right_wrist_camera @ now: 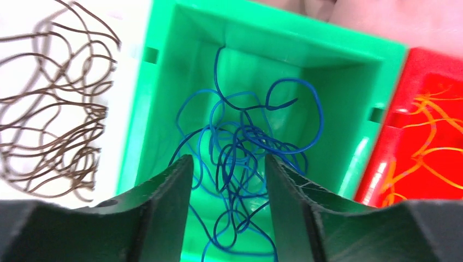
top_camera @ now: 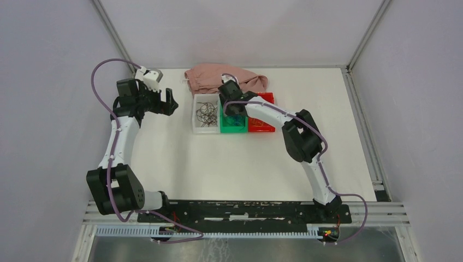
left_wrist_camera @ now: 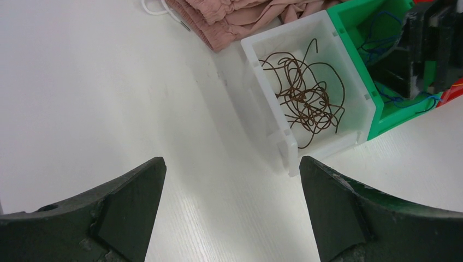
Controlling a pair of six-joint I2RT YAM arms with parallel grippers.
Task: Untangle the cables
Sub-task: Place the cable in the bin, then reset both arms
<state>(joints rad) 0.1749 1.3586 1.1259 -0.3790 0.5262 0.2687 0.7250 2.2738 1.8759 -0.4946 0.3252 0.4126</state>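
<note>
The cables lie sorted in three small bins. Dark brown cables lie in the white bin; they also show in the left wrist view and the right wrist view. Blue cables lie in the green bin, orange cables in the red bin. My right gripper is open and reaches down into the green bin, with loose blue wires between its fingers. My left gripper is open and empty above bare table, left of the white bin.
A pink cloth lies bunched behind the bins, touching their far side; it also shows in the left wrist view. The three bins stand side by side at mid-table. Metal frame posts rise at both far corners.
</note>
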